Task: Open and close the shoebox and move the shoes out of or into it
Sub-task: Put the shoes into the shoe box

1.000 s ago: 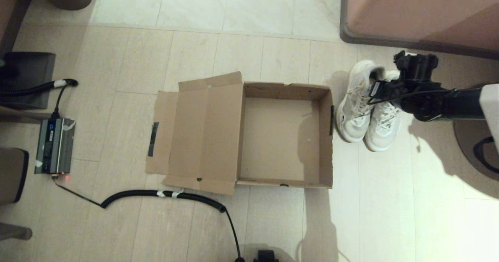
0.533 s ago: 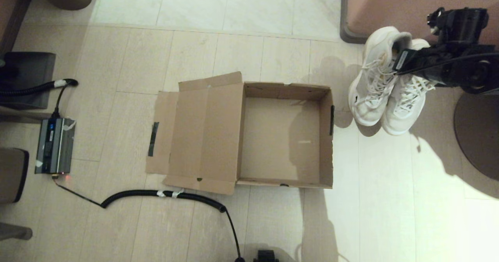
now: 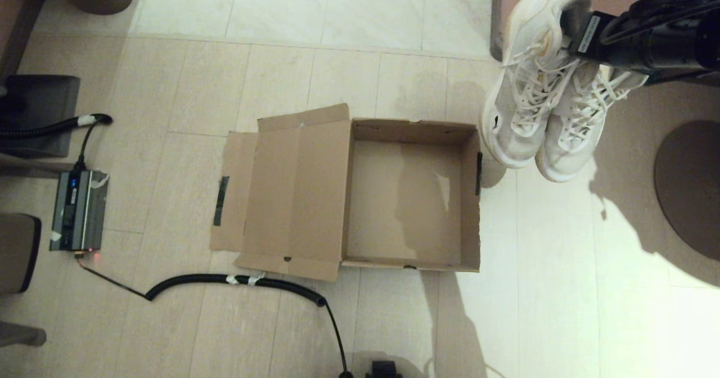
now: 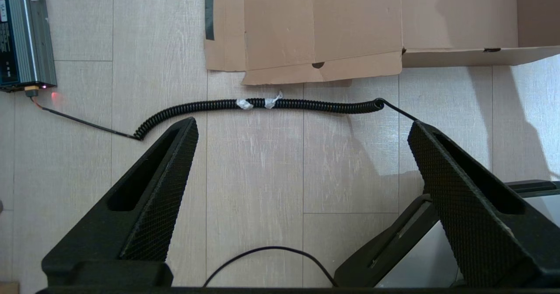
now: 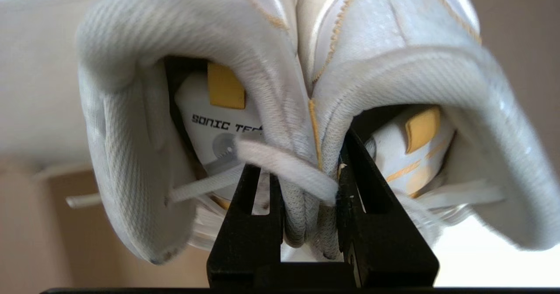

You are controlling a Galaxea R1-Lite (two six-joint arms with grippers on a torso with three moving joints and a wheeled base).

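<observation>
Shoebox [image 3: 405, 198] sits wide open on the floor, lid flap [image 3: 281, 192] folded flat toward the robot's left, nothing inside. Nearest us, the left gripper [image 4: 302, 127] hangs low by the robot's base with fingers spread wide, a coiled black cable [image 4: 262, 104] lying between it and the box. Farther out and to the right, the shoes [image 3: 540, 102] dangle toes-down in the air beyond the box's right wall. Right gripper [image 5: 308, 189] is pinching both inner collars together, one finger inside each shoe — a firm two-in-one hold!
</observation>
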